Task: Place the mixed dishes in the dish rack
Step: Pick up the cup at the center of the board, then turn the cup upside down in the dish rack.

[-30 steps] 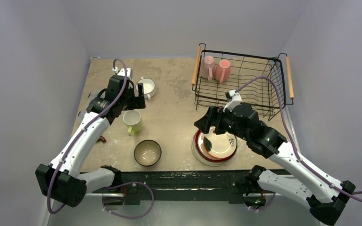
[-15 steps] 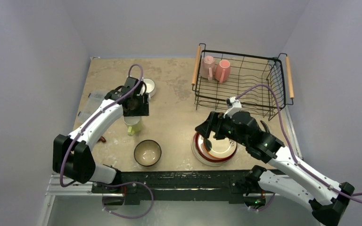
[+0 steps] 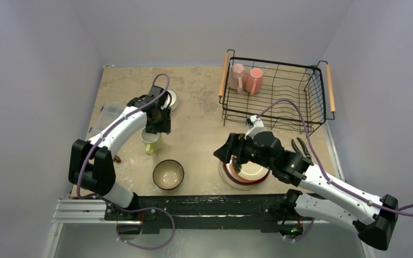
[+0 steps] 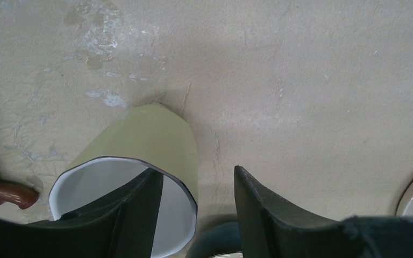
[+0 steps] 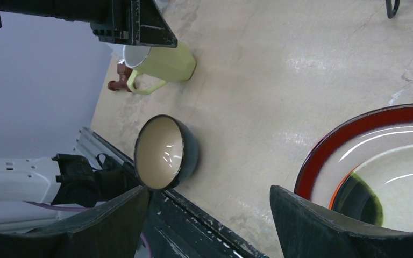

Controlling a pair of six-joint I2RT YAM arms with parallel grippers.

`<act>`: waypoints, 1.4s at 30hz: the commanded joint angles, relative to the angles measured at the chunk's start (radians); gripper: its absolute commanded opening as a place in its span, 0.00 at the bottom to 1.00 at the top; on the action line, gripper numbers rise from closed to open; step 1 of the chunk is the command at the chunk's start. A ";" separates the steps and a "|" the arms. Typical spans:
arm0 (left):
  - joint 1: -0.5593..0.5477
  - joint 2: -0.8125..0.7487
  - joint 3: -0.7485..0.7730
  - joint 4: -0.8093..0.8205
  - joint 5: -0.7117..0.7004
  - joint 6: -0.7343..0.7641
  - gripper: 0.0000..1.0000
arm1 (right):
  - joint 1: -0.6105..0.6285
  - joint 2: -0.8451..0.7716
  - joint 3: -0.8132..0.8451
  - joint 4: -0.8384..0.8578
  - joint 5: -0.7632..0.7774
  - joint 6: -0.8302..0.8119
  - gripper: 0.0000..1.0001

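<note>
Left claw (image 4: 198, 176) astride white-lined yellow-green mug (image 4: 146, 134)

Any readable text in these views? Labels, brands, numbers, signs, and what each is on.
None can be read.
The yellow-green mug, teal bowl, red-rimmed plate and dish rack show no lettering.
The dark green patch inside the plate looks like pattern, not letters.
Any markings on the arms are too small to read.

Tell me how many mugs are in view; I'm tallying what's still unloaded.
4. Pale pink mug and salmon mug stand in the dish rack's far-left corner; yellow-green mug on the table, left jaws straddling its wall; white mug just beyond, partly hidden by the left arm.
</note>
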 commanded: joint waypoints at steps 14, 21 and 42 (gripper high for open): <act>-0.003 0.020 0.069 -0.057 -0.015 0.063 0.00 | 0.020 -0.075 -0.048 0.022 0.074 0.023 0.84; -0.001 -0.183 0.102 0.042 0.225 0.079 0.00 | 0.020 -0.123 -0.017 -0.080 0.147 -0.002 0.85; 0.010 -0.108 -0.148 1.775 1.191 -0.871 0.00 | 0.021 -0.066 -0.127 0.327 0.088 -0.049 0.84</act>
